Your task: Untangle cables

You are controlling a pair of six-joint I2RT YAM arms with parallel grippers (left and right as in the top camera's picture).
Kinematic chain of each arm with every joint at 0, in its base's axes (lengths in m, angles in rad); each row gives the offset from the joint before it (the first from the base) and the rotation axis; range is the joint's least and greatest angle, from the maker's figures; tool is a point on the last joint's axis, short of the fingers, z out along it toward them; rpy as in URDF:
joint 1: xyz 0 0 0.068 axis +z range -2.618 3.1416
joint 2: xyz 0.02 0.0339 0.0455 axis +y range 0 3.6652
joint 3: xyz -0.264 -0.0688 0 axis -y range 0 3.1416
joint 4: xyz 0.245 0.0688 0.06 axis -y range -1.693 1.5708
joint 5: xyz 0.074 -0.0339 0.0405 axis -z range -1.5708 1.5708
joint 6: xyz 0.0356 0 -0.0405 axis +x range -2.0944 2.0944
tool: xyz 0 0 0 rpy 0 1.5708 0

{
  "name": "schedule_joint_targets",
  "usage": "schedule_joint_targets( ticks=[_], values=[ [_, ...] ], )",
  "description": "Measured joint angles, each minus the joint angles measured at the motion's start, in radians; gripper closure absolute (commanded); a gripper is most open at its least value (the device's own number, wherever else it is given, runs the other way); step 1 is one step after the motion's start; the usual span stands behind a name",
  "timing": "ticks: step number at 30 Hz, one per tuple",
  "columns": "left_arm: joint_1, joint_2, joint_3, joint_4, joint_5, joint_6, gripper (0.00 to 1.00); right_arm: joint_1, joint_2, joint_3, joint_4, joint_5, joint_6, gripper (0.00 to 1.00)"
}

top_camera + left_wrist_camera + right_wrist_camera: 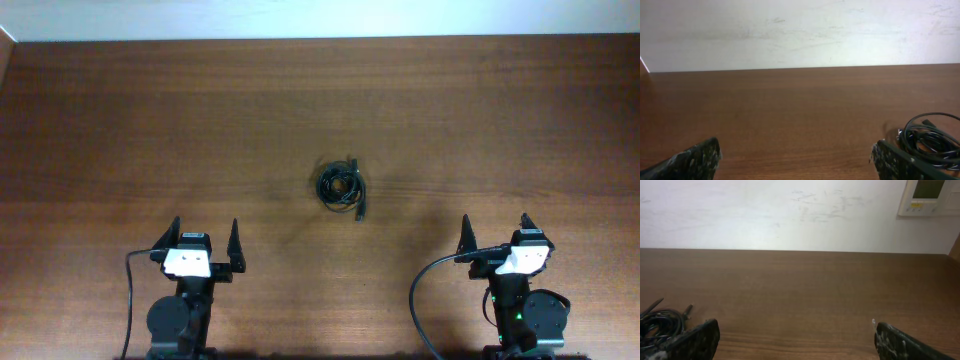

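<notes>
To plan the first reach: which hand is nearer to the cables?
Left, slightly. The cables lie ahead and to the right of the left hand, and ahead and to the left of the right hand, a little farther.

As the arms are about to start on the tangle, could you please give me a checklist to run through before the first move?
1. Cables in view, wound in one knot at the middle of the table: ok.
2. Left jaws open and empty: ok.
3. Right jaws open and empty: ok.
4. Both jaws apart from the knot, with only bare wood between: ok.
5. A loose end to grab: one plug sticks out at the knot's near right side: ok.
6. How the cords cross inside the knot: cannot tell.
</notes>
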State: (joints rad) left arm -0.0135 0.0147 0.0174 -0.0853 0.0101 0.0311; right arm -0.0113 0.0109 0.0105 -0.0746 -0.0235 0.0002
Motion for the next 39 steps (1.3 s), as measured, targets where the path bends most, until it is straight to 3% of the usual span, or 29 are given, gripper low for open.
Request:
schedule_joint_targets(
  ticks=[33, 37, 39],
  values=[
    [0.0, 0.0, 0.0, 0.0, 0.001, 0.0, 0.01, 0.0, 0.0, 0.0, 0.0, 0.0, 0.0, 0.02],
    [0.001, 0.0, -0.002, 0.045, 0.221, -0.108, 0.01, 0.0, 0.0, 0.0, 0.0, 0.0, 0.0, 0.02],
    [0.001, -0.002, -0.005, 0.224, 0.462, -0.195, 0.01, 0.0, 0.0, 0.0, 0.0, 0.0, 0.0, 0.02]
  ],
)
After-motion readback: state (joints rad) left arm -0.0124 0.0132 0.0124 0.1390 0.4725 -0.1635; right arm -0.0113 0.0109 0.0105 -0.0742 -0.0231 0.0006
